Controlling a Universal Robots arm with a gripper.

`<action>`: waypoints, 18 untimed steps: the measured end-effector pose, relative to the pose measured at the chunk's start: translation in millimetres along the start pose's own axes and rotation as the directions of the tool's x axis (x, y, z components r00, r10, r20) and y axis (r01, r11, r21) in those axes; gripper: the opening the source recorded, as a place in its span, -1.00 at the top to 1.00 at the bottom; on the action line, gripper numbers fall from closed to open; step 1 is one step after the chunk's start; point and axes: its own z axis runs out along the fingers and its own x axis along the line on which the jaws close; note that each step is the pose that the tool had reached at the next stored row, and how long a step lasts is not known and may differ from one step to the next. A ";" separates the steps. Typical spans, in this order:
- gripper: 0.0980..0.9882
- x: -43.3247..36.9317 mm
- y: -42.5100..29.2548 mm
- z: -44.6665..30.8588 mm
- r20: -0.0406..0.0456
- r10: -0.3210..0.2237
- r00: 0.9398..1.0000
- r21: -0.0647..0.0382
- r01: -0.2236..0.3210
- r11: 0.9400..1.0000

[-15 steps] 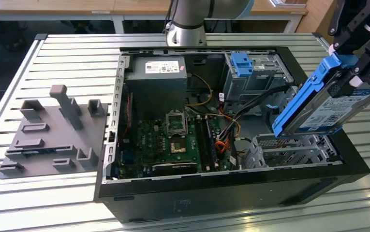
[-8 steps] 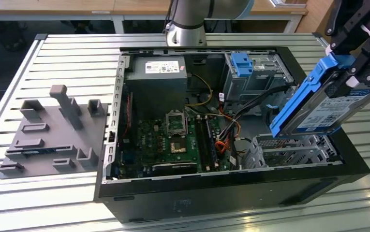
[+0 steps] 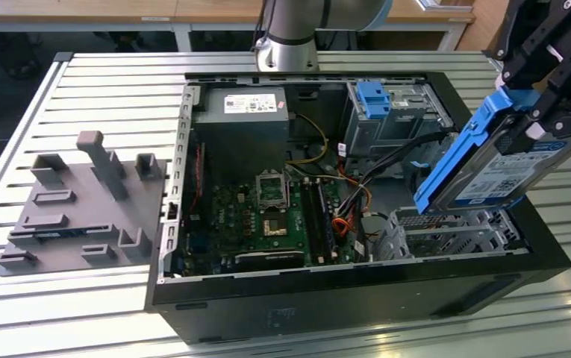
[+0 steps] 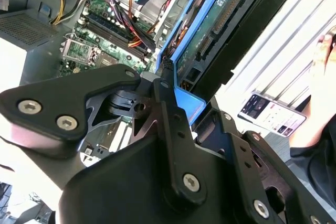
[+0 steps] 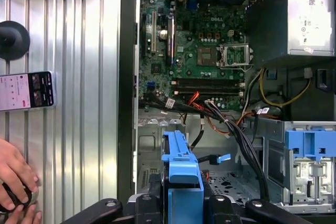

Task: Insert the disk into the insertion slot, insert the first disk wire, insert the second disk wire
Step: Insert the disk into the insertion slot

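Above the insertion slot (image 3: pixel 454 231) my jaws are clamped on the disk (image 3: pixel 509 171), tilted and not yet inserted, so I judge step one wants squaring to a bay.

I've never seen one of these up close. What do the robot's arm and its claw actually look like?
The arm is a smooth silver-grey tube with a wider, rounded grey joint above it. The gripper is matte black, built from flat, angular link plates with rounded corners, pinned together by round silver screws.
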 end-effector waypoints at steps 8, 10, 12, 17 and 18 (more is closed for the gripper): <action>0.39 0.6 1.3 9.6 0.000 0.000 1.000 0.003 0.000 1.000; 0.39 0.7 1.4 10.4 0.000 0.000 1.000 0.003 0.000 1.000; 0.39 0.7 1.6 10.7 0.000 0.000 1.000 0.003 0.000 1.000; 0.39 0.9 2.2 13.6 0.000 0.000 1.000 0.003 0.000 1.000; 0.39 1.1 2.4 16.0 0.000 0.000 1.000 0.003 0.000 1.000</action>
